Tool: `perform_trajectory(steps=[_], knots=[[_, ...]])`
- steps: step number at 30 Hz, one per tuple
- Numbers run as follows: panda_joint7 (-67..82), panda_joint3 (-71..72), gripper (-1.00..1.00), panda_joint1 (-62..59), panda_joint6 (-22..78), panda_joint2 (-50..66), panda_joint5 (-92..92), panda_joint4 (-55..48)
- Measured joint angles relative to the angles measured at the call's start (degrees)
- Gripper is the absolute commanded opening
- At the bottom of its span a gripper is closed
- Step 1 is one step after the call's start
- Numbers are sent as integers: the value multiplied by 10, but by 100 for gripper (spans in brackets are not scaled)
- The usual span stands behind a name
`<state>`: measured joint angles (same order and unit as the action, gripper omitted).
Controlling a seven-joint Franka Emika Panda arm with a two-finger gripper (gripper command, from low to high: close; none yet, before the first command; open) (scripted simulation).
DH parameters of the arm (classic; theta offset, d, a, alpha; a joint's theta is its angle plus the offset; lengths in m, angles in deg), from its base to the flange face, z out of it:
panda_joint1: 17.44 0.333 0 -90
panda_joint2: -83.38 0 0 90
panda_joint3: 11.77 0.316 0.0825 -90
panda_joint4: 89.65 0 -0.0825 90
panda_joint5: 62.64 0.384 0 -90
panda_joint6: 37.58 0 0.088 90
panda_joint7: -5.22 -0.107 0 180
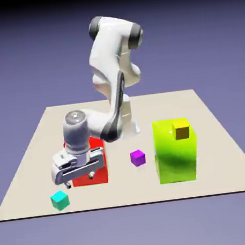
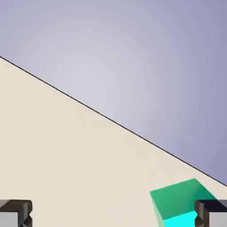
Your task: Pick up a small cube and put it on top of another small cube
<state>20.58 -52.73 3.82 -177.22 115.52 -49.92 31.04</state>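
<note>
Overhead, open gripper (image 1: pixel 80 179) near turquoise cube (image 1: pixel 60 200), fingers spread wide

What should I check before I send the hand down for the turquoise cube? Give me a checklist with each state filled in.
- Hand open: ok, fingertips wide apart.
- Hand empty: ok, nothing between the tips.
- Turquoise cube centred between the fingertips: not ok, it sits by the right-hand tip in the hand view.
- Turquoise cube's top free: ok, nothing on it.
- Purple cube clear on top for stacking: ok.
- Hand's height above the turquoise cube: cannot tell.
</note>
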Motion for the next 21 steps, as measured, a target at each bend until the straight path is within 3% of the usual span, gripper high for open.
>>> perform_trajectory(steps=[8,12,13,21], knots=[[148,-105,0,53,88,166,33,-103],[162,-73,0,19,43,213,57,-107],[165,-58,-100,4,23,230,67,-107],[74,-74,-100,39,94,125,49,-64]])
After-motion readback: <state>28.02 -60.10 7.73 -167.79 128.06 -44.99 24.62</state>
